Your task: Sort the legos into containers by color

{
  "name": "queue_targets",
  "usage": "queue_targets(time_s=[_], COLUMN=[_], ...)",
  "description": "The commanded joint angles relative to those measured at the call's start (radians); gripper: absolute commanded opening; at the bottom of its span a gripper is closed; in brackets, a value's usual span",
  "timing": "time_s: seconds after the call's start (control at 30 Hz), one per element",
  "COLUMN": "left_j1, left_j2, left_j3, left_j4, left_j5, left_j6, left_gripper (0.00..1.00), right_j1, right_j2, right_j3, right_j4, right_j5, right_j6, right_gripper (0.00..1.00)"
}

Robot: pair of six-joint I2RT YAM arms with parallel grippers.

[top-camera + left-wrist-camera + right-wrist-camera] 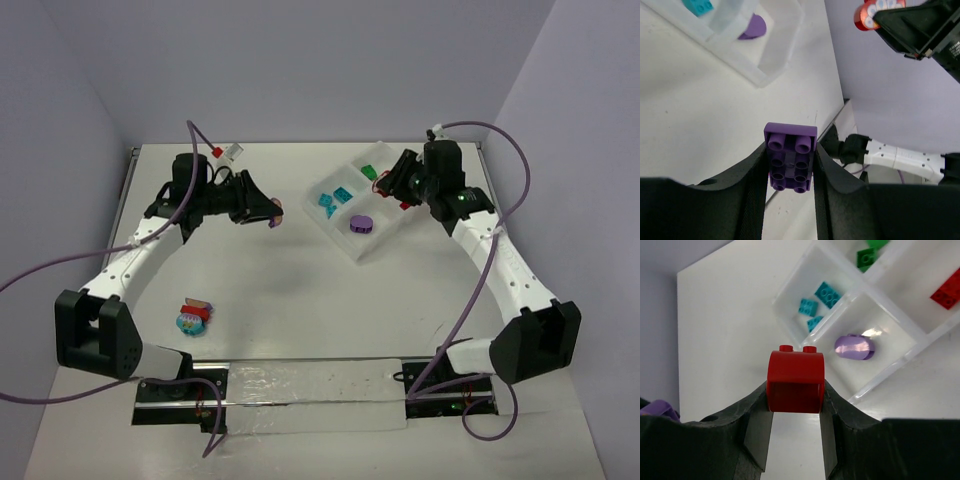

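Observation:
My left gripper [790,150] is shut on a purple lego [790,157], held above the table left of the clear tray [335,228]. Over the tray's right side, my right gripper [795,390] is shut on a red rounded lego [795,380]. Seen from the right wrist, the containers hold teal legos [822,295], a green lego [867,257], a red lego [947,290] and a rounded purple piece [854,346]. A multicoloured clump of legos [192,317] lies on the table near the left arm. In the top view the left gripper [270,212] and right gripper [388,185] face each other across the tray.
A small red and white object [225,152] sits on top of my left gripper. Purple cables loop from both arms. A clear plastic sheet [310,395] covers the rail between the arm bases at the near edge. Walls close in on the left, back and right.

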Motion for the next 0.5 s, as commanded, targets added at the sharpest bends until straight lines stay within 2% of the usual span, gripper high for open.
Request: queue_targets(time_s=[0.0, 0.2, 0.47], left_j1=[-0.011, -0.047, -0.071], left_j2=[0.066, 0.208, 0.44], left_j3=[0.164, 0.369, 0.582], left_j4=[-0.088, -0.245, -0.336], left_j5=[-0.125, -0.206, -0.244], left_j6=[0.007, 0.094, 0.09], left_gripper=[0.0, 0.0, 0.0], right_j1=[-0.05, -0.098, -0.161], right_j2=[0.057, 0.105, 0.164], right_j3=[0.088, 0.137, 0.168], right_j4=[-0.106, -0.138, -0.175], right_j5=[0.13, 0.186, 0.239], right_j6=[0.058, 0.061, 0.051], right_gripper=[0.0, 0.0, 0.0])
